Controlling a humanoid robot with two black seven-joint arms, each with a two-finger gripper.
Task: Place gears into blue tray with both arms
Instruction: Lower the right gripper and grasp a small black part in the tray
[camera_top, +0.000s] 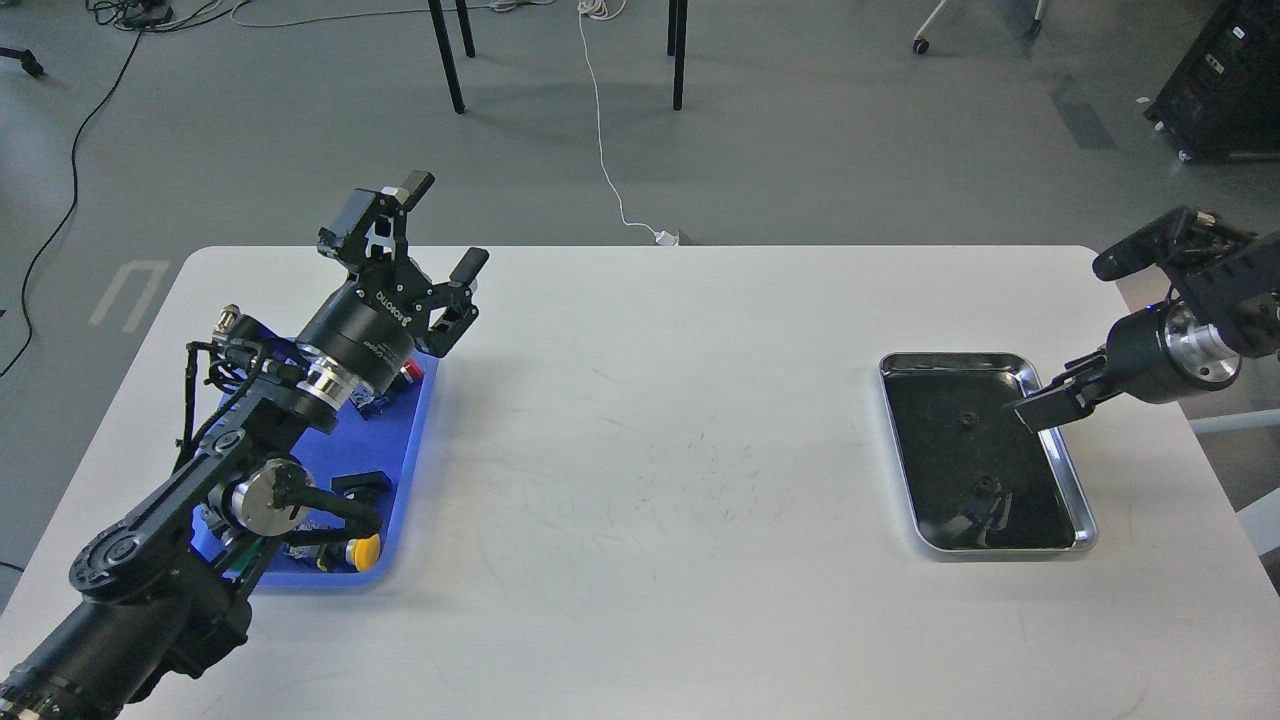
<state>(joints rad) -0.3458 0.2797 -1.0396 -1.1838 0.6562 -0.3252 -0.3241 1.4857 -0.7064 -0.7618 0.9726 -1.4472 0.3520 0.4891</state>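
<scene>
Two tiny black gears (965, 421) (985, 487) lie on the black floor of a silver tray (1068, 478) at the right. My right gripper (1045, 403) comes in from the right edge and points down-left over that tray's right rim, above the gears. It is seen side-on, so its opening is unclear. The blue tray (402, 450) sits at the left, partly hidden under my left arm. My left gripper (440, 230) stands open and empty, raised over the blue tray's far end.
In the blue tray lie push-buttons, one with a yellow cap (363, 550) and one with a red cap (411, 372), and a black part (360, 483). The white table (660, 450) lies between the trays. Chair legs and cables stand on the floor beyond.
</scene>
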